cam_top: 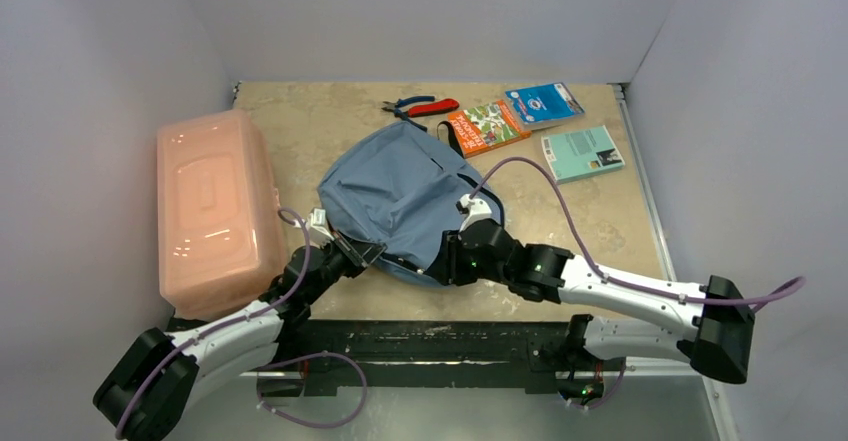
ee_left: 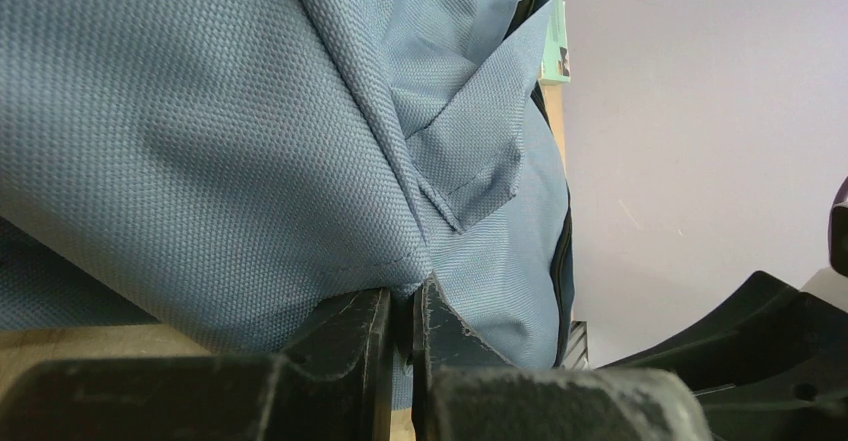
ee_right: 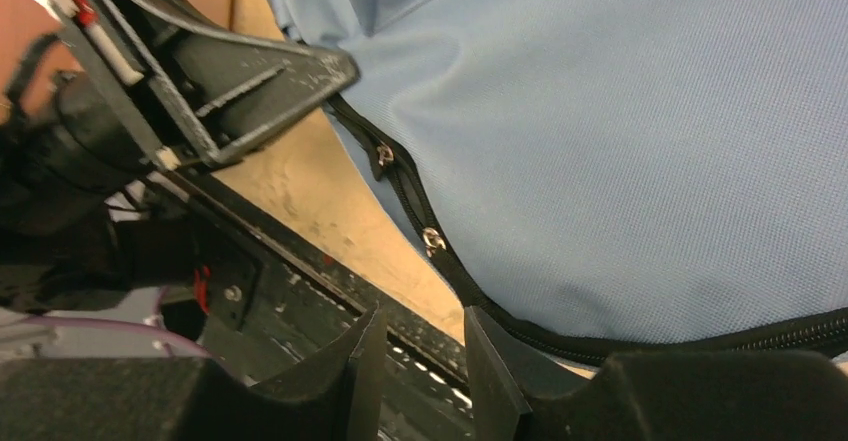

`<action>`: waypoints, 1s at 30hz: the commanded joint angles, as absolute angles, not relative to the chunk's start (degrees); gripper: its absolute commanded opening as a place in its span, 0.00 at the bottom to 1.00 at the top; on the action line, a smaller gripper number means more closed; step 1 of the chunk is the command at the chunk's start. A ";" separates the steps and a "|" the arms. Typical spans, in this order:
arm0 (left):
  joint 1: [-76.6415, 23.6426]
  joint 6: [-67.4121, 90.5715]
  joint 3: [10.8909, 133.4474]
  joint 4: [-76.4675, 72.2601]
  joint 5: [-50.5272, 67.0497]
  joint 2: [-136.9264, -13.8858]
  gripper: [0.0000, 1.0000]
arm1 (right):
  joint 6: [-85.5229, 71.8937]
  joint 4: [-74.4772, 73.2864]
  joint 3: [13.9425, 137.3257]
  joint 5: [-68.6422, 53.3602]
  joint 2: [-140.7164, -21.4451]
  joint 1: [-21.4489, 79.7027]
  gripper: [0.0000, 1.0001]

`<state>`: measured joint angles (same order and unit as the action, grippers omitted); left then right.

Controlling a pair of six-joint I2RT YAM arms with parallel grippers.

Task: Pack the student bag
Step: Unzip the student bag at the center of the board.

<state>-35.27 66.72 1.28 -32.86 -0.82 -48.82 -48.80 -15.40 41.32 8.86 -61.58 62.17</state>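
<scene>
From above, the student bag [cam_top: 400, 196] lies on the surface [cam_top: 600, 221], right of the pink box [cam_top: 215, 211]. In the left wrist view, the left hand [ee_left: 408, 306] is pinched tight on its fabric. In the right wrist view, the right hand [ee_right: 420, 346] stands partly open and empty beside the zip [ee_right: 410, 206].

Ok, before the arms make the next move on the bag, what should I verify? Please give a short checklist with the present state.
1. Left claw grips the student bag: ok, shut on a fabric fold.
2. Right claw free: ok, jaws apart, nothing between them.
3. Zip open enough: cannot tell; only a short stretch shows.
4. Pliers and orange booklet packed: not ok, both lie on the table beyond the bag.
5. Pink box away from the bag: ok, apart at the left.
</scene>
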 commanded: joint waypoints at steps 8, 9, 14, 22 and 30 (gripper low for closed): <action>-34.92 64.91 1.89 -35.77 -0.58 -46.67 0.00 | -32.97 -23.26 49.11 12.28 -71.14 65.20 0.41; -34.90 64.91 1.81 -35.83 -0.47 -46.75 0.00 | -31.87 -23.22 49.27 12.68 -71.73 65.48 0.41; -34.92 65.41 1.40 -36.43 -0.53 -47.13 0.00 | -30.23 -23.55 50.72 15.10 -75.46 66.76 0.38; -34.95 65.75 1.56 -36.85 -0.27 -48.38 0.00 | -27.75 -24.22 52.82 19.75 -80.44 68.18 0.34; -34.89 65.58 2.07 -34.44 -1.57 -48.51 0.00 | -29.00 -24.35 51.41 19.33 -76.72 68.20 0.06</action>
<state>-35.27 66.81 1.15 -32.05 -0.43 -48.90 -29.12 -23.27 50.92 17.06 -80.44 68.16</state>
